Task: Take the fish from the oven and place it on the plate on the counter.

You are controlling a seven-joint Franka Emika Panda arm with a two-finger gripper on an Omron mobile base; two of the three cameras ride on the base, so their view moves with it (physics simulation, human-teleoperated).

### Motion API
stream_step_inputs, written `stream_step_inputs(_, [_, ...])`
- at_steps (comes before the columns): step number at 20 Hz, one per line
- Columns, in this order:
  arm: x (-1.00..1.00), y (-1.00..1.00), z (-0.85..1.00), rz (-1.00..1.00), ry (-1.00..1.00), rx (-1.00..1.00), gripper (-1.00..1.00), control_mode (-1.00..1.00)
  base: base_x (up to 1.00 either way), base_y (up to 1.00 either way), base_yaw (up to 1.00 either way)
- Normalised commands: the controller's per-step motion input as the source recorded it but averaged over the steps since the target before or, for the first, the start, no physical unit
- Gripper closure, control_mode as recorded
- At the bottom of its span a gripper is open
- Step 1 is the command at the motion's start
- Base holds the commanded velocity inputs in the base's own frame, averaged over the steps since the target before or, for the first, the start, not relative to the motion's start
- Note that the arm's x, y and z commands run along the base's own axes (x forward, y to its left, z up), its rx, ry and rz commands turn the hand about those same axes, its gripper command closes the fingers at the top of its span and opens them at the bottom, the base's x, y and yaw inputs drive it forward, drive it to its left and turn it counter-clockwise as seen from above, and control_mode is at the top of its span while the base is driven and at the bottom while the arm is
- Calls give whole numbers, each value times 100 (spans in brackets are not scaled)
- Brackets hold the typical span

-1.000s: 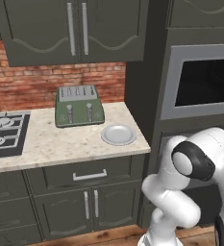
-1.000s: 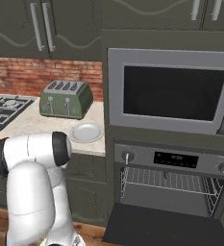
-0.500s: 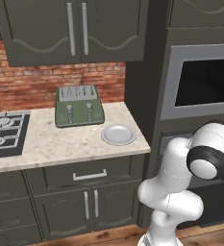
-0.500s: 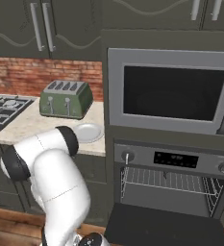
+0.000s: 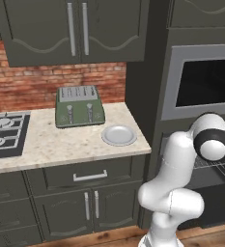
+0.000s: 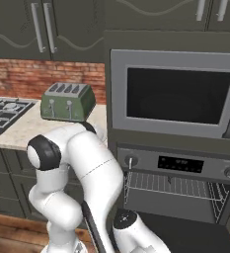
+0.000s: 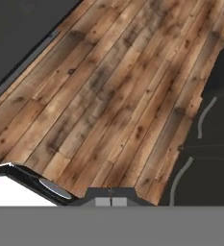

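The table (image 5: pixel 51 144), a beige speckled stone top on dark grey-green cabinets (image 5: pixel 90 202) with silver handles, occupies the centre left of the left base view. A red brick wall (image 5: pixel 32 87) runs behind it, with dark upper cabinets (image 5: pixel 75 29) above. A green toaster (image 5: pixel 79 106) stands at the back of the table; the plate (image 5: pixel 119 135) lies just in front of it to the right, near the table's right edge. A black gas hob (image 5: pixel 3 135) sits at the left edge of the frame.

The right base view shows the oven (image 6: pixel 178 185) at lower right, door lowered, with a round knob, a small display and a wire rack (image 6: pixel 171 188) inside. The display characters cannot be read. A silver-framed dark-glass unit (image 6: pixel 178 94) sits above it. The fish cannot be made out on the rack.

The hand view shows a wooden plank floor (image 7: pixel 113 96) and dark cabinet fronts at the right of the frame. The pincer is narrow, its fingertips together.
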Motion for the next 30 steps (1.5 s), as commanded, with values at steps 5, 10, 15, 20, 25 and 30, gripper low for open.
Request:
stream_step_inputs(5, [5,-1,80,1,-6,1,100,-100,0,0,0])
stream_step_inputs(10, [-12,0,89,0,-24,2,100,-100,0,0,0])
stream_step_inputs(15, [-3,-3,92,13,-20,2,100,-100,0,0,0])
stream_step_inputs(20, [19,-13,100,20,-2,10,100,-100,0,0,0])
stream_step_inputs(25, [46,-19,87,9,20,13,100,-100,0,0,0])
stream_step_inputs(30, [23,0,46,2,13,8,100,-100,0,0,0])
